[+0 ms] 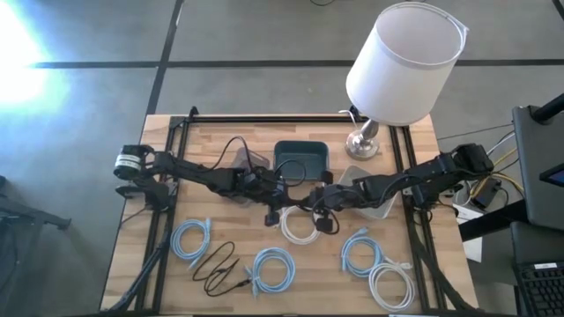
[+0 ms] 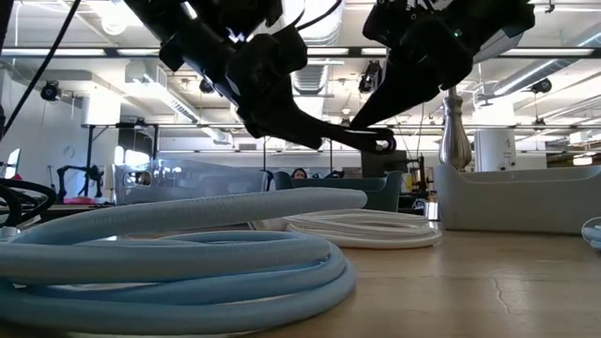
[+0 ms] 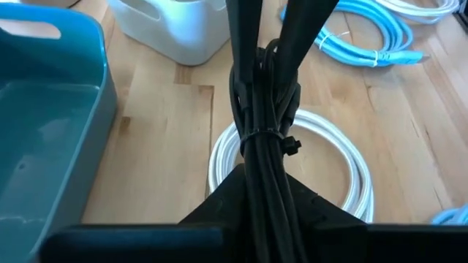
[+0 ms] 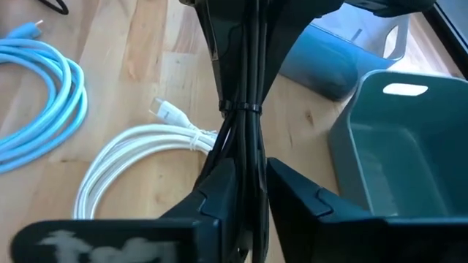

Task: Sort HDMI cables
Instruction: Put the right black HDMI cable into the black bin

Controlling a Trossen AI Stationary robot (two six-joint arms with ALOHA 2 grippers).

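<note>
Both hands (image 1: 301, 207) gripping blk cable bundle (image 3: 263, 124) (midair)

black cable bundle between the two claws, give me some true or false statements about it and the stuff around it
1. Both the left claw and the right claw grip the black cable bundle. True.
2. The bundle hangs over a white coil. True.
3. The teal bin holds cables. False: it shows empty.
4. The lamp lies tipped over. False: it stands upright at the table's far edge.
5. Every light-blue coil is binned. False: they lie on the table.
</note>
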